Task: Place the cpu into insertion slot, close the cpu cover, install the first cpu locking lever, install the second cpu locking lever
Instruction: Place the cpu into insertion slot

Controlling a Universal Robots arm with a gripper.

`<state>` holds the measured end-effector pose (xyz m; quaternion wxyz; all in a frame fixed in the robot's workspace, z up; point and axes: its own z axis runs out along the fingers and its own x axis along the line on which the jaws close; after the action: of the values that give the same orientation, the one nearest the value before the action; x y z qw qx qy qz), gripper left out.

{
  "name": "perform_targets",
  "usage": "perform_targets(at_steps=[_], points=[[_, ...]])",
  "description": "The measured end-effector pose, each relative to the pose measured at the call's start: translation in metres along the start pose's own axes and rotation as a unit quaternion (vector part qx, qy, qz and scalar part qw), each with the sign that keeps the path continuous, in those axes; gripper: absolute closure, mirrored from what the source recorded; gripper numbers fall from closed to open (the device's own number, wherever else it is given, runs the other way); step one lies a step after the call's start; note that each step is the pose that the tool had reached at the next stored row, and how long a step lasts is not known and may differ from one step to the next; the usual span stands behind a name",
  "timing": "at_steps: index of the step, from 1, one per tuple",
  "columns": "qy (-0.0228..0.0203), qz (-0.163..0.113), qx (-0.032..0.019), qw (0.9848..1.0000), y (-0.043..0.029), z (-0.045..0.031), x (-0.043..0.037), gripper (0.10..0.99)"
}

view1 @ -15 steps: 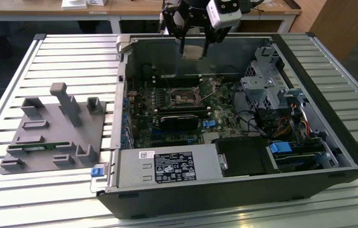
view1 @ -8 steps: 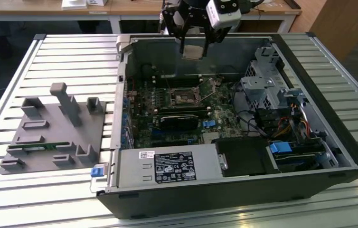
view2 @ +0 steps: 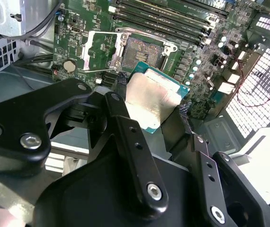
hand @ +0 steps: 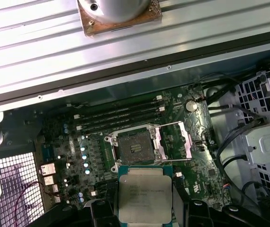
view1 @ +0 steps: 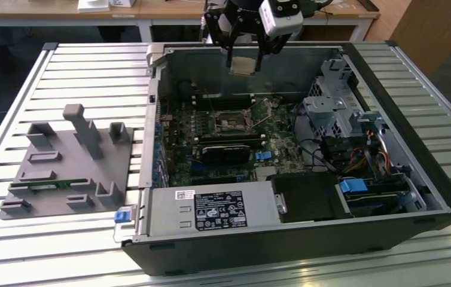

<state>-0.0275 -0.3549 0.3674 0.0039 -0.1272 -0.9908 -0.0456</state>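
1. Fixture blocks [view1: 66, 161] in grey are sitting on the slatted table [view1: 90, 66] at the exterior view's left, well apart from your tool.
2. Your open computer case [view1: 289, 239] is lying in the middle, its green board [view1: 179, 134] facing up.
3. Your gripper [view1: 246, 57] is hanging above the case, its fingers [view2: 120, 81] clamping the cpu [view2: 156, 97] by two opposite edges. The chip is riding in the air, silver top showing in both wrist views.
4. Below it, the insertion slot [hand: 134, 146] is lying bare with its dark pin field exposed, and the cpu cover [hand: 157, 142] is standing swung open just beside it.
5. Further right, a metal drive cage [view1: 329, 110] is sitting among cables.
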Motion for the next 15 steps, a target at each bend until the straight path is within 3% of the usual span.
perform_targets(at_steps=[15], points=[[-0.0008, 0.009, -0.0002, 1.0000, -0.0001, 0.0000, 0.0003, 0.545]])
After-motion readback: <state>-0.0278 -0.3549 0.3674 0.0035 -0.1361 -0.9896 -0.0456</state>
